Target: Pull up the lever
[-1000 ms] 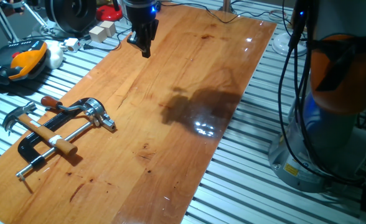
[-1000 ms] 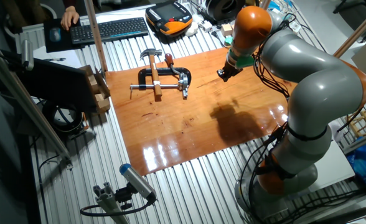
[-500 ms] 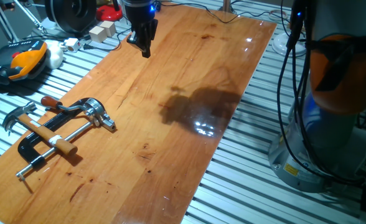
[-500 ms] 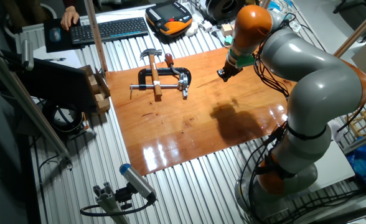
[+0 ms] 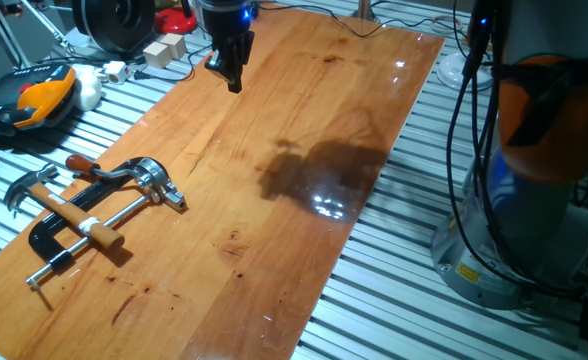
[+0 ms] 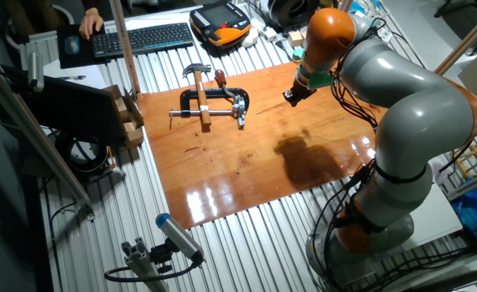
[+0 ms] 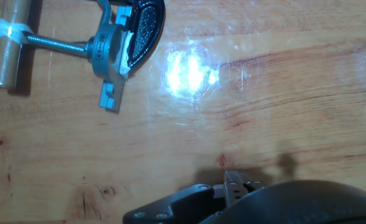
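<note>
Lever (image 5: 114,176) at left of centre in one fixed view, a slim curved silver arm with a reddish-brown tip, lying low along the black bar clamp (image 5: 52,235) and joined to its chrome head (image 5: 154,181); same lever (image 6: 227,84) in the upper middle of the other fixed view; in the hand view only the chrome head (image 7: 111,56) and black frame show at upper left, lever itself not made out. Across the clamp's silver rod (image 5: 124,212), a hammer (image 5: 46,199) with steel head and wooden shaft. All resting on a glossy orange-brown wooden board (image 5: 304,150) with a bright glare patch and the arm's dark shadow near its middle; board laid over a ribbed metal bench (image 5: 394,290). Hand (image 5: 232,80) at upper centre of one fixed view, well apart from the clamp, above bare board, nothing in its grip; fingers (image 5: 226,68) look close together, though how far closed cannot tell. Hand (image 6: 288,99) right of the clamp in the other fixed view, below an orange wrist joint. Beyond the board at upper left: an orange-and-black pendant (image 5: 36,98), small pale blocks (image 5: 164,50), cables. Further off in the other fixed view: a keyboard (image 6: 141,37) with a person's hand (image 6: 90,22) beside it.
</note>
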`<state>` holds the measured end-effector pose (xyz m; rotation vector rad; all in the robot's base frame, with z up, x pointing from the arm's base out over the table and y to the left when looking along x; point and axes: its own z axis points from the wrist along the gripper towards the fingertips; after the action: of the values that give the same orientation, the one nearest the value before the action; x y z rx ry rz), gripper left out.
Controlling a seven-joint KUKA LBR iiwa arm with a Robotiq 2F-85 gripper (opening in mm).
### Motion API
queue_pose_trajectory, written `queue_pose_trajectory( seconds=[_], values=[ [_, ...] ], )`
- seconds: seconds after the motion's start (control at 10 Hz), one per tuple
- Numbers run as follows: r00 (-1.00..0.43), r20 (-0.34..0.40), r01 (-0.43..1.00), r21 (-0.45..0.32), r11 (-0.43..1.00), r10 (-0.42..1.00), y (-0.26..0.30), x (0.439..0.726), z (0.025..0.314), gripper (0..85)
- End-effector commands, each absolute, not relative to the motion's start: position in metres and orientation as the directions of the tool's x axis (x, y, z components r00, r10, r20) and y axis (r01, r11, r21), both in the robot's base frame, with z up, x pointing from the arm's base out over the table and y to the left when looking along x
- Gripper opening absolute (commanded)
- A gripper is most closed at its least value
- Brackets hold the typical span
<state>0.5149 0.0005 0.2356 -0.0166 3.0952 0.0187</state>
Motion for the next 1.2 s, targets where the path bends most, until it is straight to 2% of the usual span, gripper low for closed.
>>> queue_pose_trajectory(
  seconds=[0.0, 0.4, 0.7, 1.1],
  values=[
    [-0.999, -0.043, -0.010, 0.006, 1.000, -0.010, 0.0007, 0.5149, 0.2357, 0.0],
    [-0.998, -0.060, -0.020, -0.004, 1.000, -0.021, 0.0007, 0.5149, 0.2357, 0.0],
    [-0.996, -0.055, -0.070, 0.032, 0.997, -0.068, 0.0007, 0.5149, 0.2357, 0.0],
    [-0.999, -0.034, -0.036, 0.034, 0.999, -0.035, 0.0007, 0.5149, 0.2357, 0.0]
  ],
)
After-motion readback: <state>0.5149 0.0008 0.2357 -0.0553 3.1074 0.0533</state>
